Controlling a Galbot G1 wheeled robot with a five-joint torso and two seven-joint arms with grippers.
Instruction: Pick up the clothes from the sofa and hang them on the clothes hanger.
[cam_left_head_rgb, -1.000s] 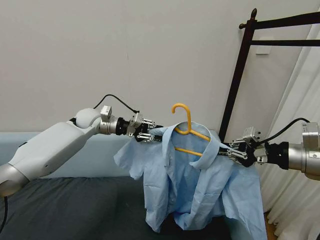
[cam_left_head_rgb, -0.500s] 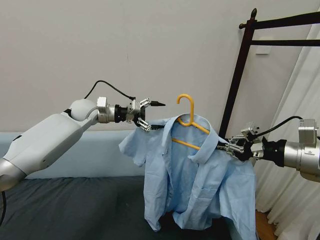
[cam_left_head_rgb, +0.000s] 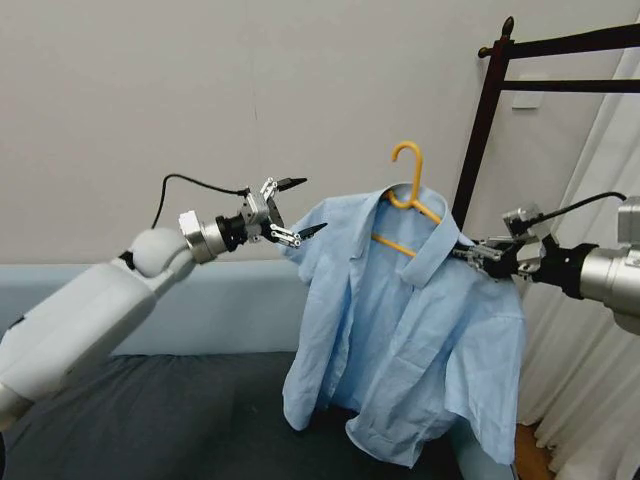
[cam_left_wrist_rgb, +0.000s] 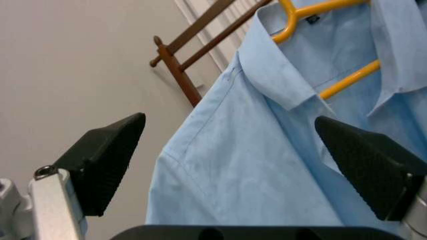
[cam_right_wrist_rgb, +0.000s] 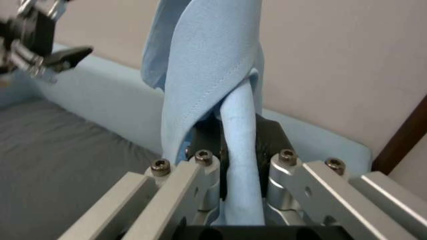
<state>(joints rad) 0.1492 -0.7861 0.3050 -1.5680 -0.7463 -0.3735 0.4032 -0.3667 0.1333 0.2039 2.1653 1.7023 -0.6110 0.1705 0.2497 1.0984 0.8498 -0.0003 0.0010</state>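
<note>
Blue shirt (cam_left_head_rgb: 400, 330) on yellow hanger (cam_left_wrist_rgb: 350, 80) is clamped at one shoulder by right gripper (cam_left_head_rgb: 470, 252). Left gripper (cam_left_head_rgb: 312, 205) is held spread wide, other shoulder just beyond its fingertips, untouched.

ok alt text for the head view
A light blue shirt on an orange hanger hangs in mid-air, its shoulder pinched by the right gripper; the left gripper is open beside the other shoulder, a dark rack behind.
</note>
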